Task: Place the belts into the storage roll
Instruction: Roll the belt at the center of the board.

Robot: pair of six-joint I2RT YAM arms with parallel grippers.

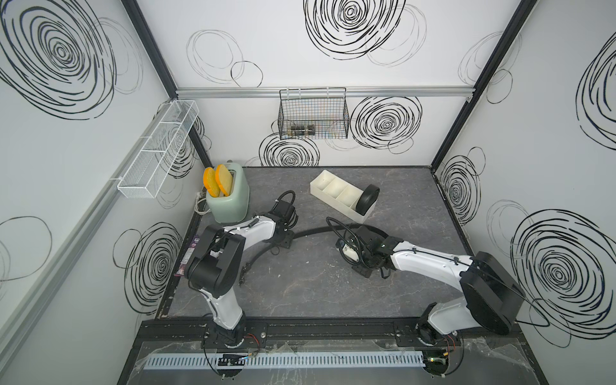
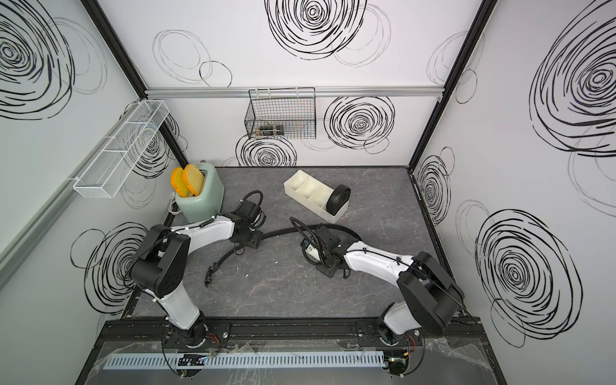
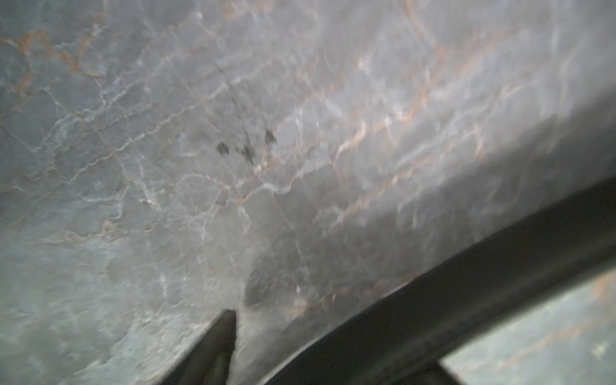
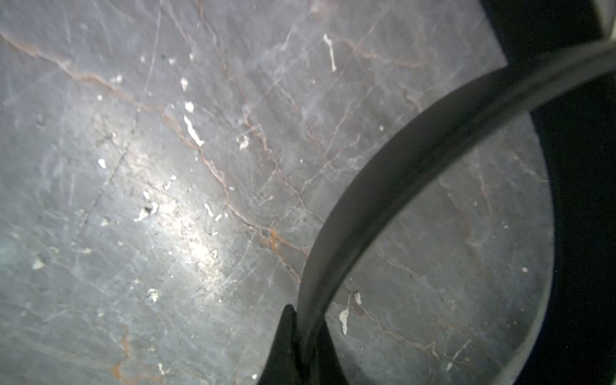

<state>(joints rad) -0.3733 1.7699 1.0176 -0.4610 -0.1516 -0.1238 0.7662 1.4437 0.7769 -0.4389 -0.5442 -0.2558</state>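
Work surface: grey marbled tabletop [image 1: 316, 283] with white flecks, enclosed by white walls [image 1: 300, 50] printed with black swirls. The storage roll [image 1: 333, 205] sits toward the rear. A coiled belt [image 1: 366, 200] stands on edge in its end compartment. The second belt [image 1: 311, 231] lies uncoiled in an arc across the tabletop. The right gripper [image 4: 301, 336] is clamped on it. The left gripper [image 1: 286, 240] is low beside it. Its wrist view is blurred, so the jaw state cannot be determined.

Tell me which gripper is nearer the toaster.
Left. The left gripper is at the loose belt, a short way from the toaster; the right gripper grips the same belt much farther off, nearer the storage tray.
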